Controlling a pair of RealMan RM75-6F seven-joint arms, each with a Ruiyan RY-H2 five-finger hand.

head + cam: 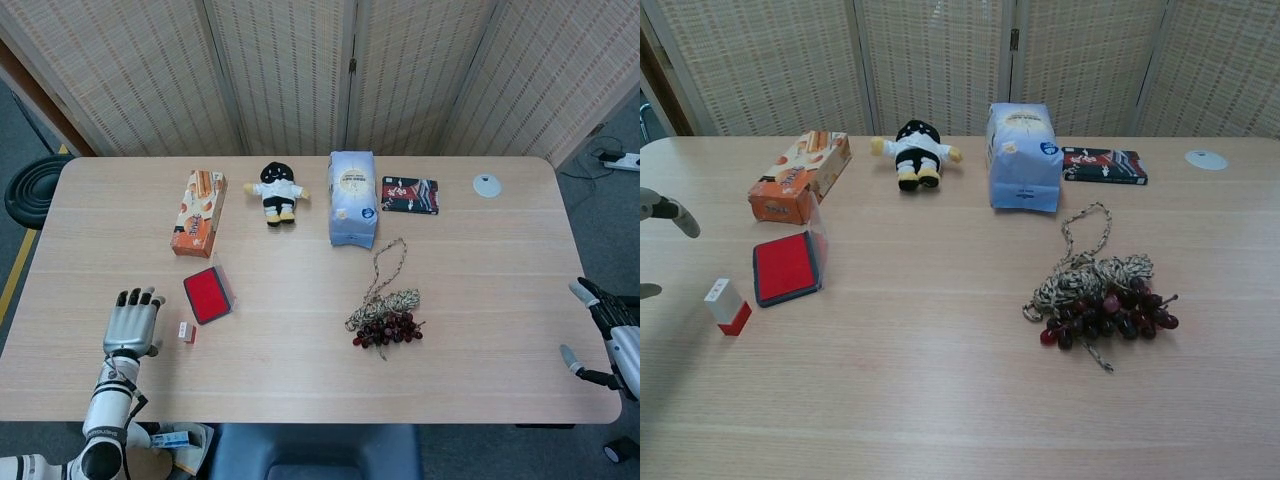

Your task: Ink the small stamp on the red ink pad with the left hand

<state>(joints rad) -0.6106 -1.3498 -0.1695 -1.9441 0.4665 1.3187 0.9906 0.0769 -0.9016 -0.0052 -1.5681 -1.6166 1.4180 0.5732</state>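
The small stamp [186, 331] [727, 306], white on top with a red base, stands upright on the table just left of the open red ink pad [207, 295] [784, 267]. My left hand [131, 322] hovers over the table a little left of the stamp, fingers stretched forward and apart, holding nothing; in the chest view only its fingertips [668, 212] show at the left edge. My right hand [608, 336] hangs off the table's right edge, fingers spread and empty; the chest view does not show it.
An orange snack box [197, 212] lies behind the ink pad. A plush doll [277, 193], a pale blue packet [352, 198], a dark card [410, 194] and a white disc [487, 185] line the back. A rope bundle with dark grapes [388, 318] sits mid-table.
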